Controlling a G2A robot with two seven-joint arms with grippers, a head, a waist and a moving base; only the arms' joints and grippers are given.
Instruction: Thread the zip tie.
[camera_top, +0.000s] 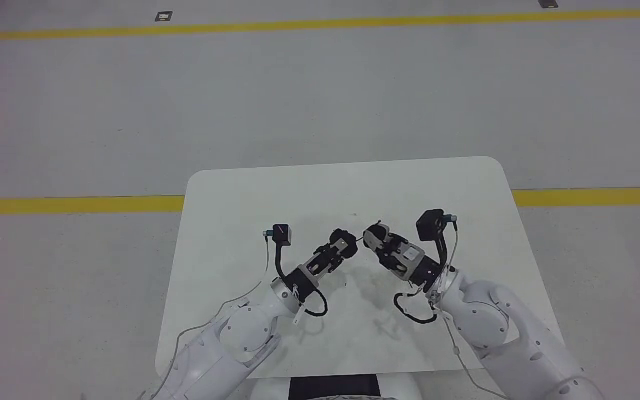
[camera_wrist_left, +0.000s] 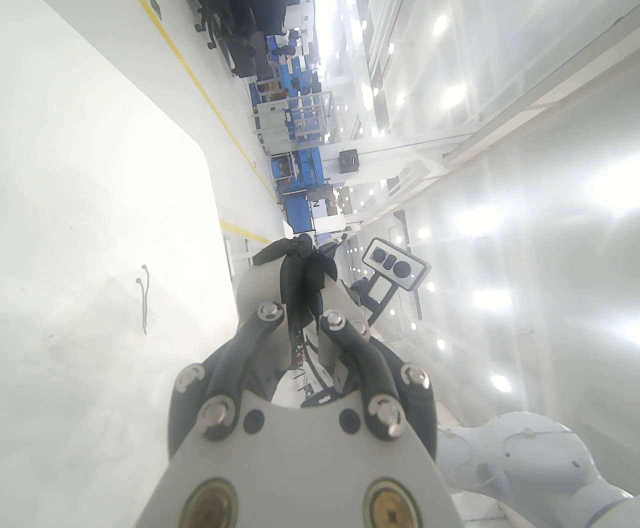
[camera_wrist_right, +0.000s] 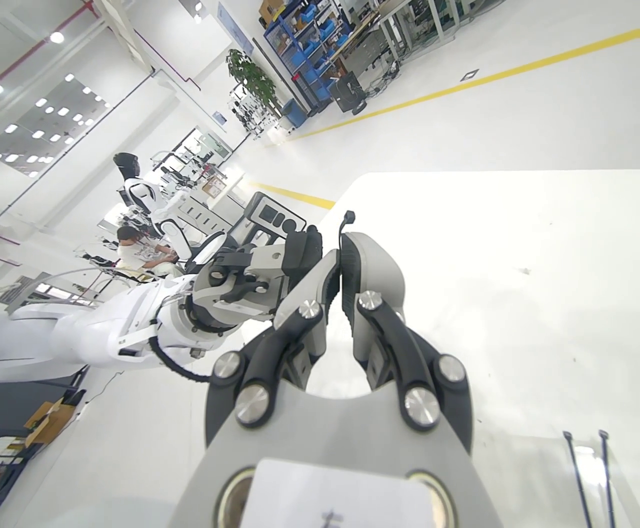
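Nearest, two spare ties (camera_wrist_right: 575, 465) lie on the table (camera_top: 440, 190). Beyond, above it, the right gripper (camera_wrist_right: 341, 257) pinches the zip tie (camera_wrist_right: 348, 216), head poking out; the left gripper (camera_top: 342, 240) faces it, fingers closed. Threading seems not yet done.

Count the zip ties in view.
3. One zip tie is clamped in the right gripper; a second tie and a third tie lie side by side on the table. Others may be hidden.
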